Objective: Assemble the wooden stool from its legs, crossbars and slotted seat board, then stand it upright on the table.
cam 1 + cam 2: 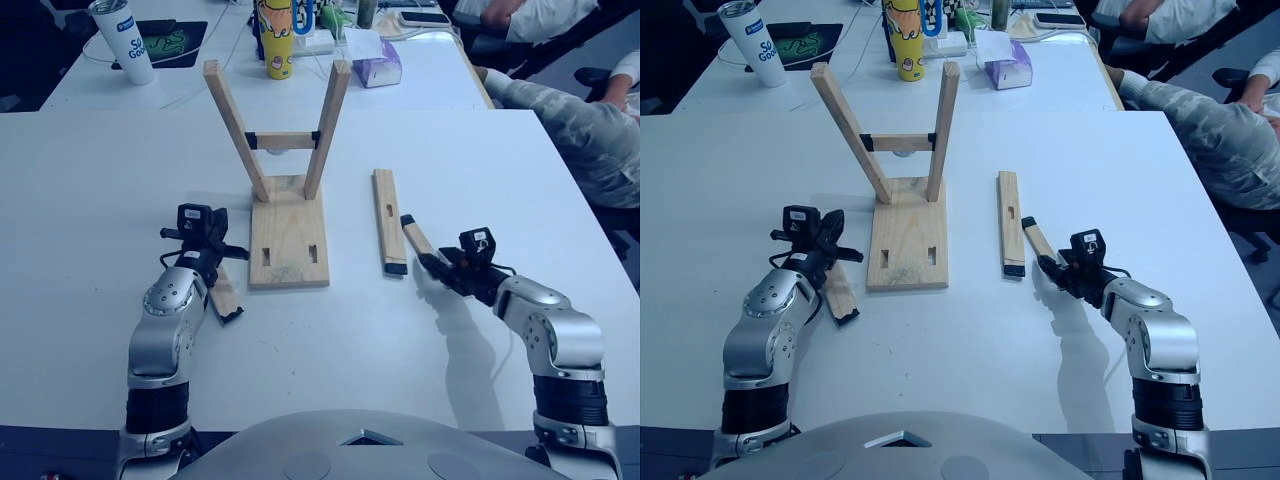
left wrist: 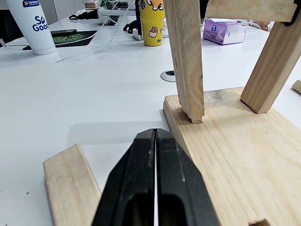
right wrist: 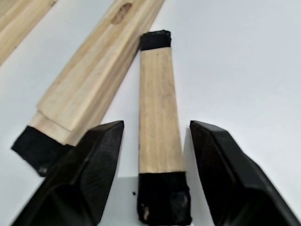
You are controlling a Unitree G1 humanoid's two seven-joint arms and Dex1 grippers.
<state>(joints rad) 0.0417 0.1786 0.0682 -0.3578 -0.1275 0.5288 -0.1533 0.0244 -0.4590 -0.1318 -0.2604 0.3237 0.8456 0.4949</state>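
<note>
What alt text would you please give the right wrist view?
The right gripper, open, straddles a short wooden crossbar with black ends lying on the white table; a longer slotted leg lies beside it.

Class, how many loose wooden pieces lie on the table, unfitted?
3: a long piece right of the seat board; a short piece inside the open right gripper; a third piece by the left gripper, partly hidden.

Half-built stool on table, loose leg beside
</note>
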